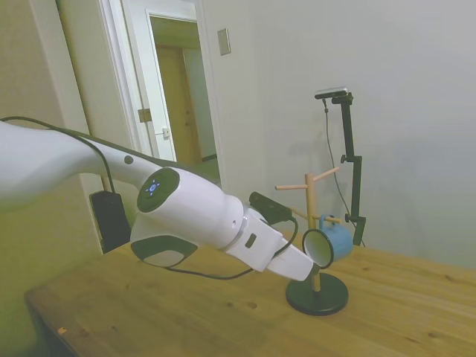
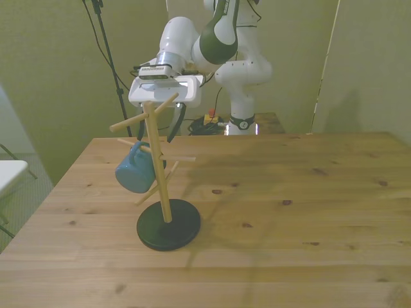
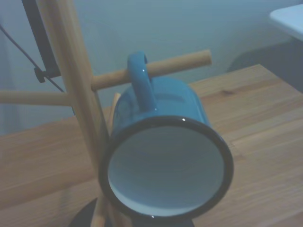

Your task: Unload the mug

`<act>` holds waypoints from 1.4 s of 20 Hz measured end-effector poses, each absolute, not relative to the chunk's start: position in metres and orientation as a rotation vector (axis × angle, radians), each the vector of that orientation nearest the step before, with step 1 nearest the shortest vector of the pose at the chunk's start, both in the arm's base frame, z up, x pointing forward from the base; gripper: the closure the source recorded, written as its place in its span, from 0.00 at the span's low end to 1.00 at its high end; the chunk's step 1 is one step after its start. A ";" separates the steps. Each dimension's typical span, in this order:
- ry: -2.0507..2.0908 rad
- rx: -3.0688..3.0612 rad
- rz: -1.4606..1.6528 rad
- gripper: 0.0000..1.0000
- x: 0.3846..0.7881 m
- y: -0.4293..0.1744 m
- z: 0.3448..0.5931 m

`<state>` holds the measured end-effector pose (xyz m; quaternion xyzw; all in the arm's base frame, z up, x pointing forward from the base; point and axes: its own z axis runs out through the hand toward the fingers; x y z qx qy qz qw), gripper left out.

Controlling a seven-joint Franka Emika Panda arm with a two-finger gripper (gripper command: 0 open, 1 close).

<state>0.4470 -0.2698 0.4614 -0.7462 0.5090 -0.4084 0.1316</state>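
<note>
The jaws [image 2: 168, 122] are hanging spread and grasping nothing; in the front view two dark fingers [image 2: 176, 120] are showing apart below the white hand, just behind the top of the wooden peg rack [image 2: 156, 154]. In the side view the fingertips are hidden behind the wrist housing, though the hand is clearly pointing at the mug's open mouth from close by, without any contact that I can make out.

The blue enamel mug [image 3: 165, 158] is hanging by its handle [image 3: 139, 75] on one of the rack's lower pegs [image 3: 156, 70]; its white inside and dark rim are facing the wrist camera (the close view is filling up with it), and its body is lying just beside the upright post. Seen from the front view, the mug [image 2: 136, 170] is sitting on the front view's left of the post, above the round black base [image 2: 169, 224], which is resting on the wooden counter [image 2: 289, 212].

Judging by this, the unloading is barely beginning: the approach is looking nearly complete, but the grasp is not yet made; gripping the mug, sliding the handle off the peg and setting it down are all remaining.
</note>
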 end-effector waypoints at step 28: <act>1.504 -2.201 -1.201 1.00 0.516 -0.318 0.443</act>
